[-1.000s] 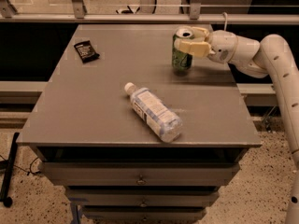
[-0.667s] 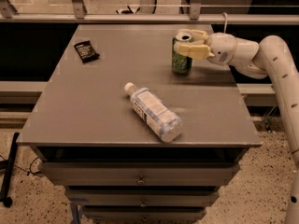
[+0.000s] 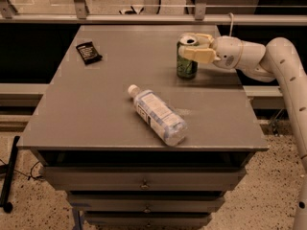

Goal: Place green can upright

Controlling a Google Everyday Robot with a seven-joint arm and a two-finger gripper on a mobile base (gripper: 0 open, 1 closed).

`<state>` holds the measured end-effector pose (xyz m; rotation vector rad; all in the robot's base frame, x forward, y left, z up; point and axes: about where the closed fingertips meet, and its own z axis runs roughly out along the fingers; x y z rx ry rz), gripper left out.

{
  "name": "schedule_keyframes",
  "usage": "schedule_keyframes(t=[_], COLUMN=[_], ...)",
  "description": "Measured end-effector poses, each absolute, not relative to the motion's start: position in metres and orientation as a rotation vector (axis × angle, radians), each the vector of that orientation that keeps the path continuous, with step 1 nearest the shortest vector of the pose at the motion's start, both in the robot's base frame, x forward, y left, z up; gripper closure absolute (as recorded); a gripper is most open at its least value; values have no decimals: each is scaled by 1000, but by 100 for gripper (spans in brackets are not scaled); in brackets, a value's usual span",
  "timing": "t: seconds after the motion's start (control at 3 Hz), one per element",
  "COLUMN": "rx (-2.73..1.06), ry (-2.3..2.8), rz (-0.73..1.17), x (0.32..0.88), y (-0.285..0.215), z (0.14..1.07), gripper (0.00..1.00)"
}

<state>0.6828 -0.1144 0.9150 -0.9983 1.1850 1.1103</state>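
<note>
Gripper (image 3: 189, 45) perhaps touching upright green can (image 3: 186, 69).

Green can (image 3: 185, 67) – small, mottled green, silver top with pull tab – stood upright near the surface's (image 3: 96, 123) far right edge, upper part between the open pincer's fingers.

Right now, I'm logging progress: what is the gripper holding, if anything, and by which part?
The gripper holds nothing; its open fingers are around the green can's upper sides, just under the rim; the can stands upright on the table.
</note>
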Motion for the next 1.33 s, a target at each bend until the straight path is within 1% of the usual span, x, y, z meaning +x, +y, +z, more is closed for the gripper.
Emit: schedule_keyframes(t=[0.33,0.67,1.0,1.33], rx=[-1001,-1005,-1022,-1018], ry=[1197,1218,1248,1309], rz=[1108,1095,1045,946], x=[682,681,678,669], y=[-116,-125,-148,-200], z=[912,908,908,908], gripper=[17,0,0,0])
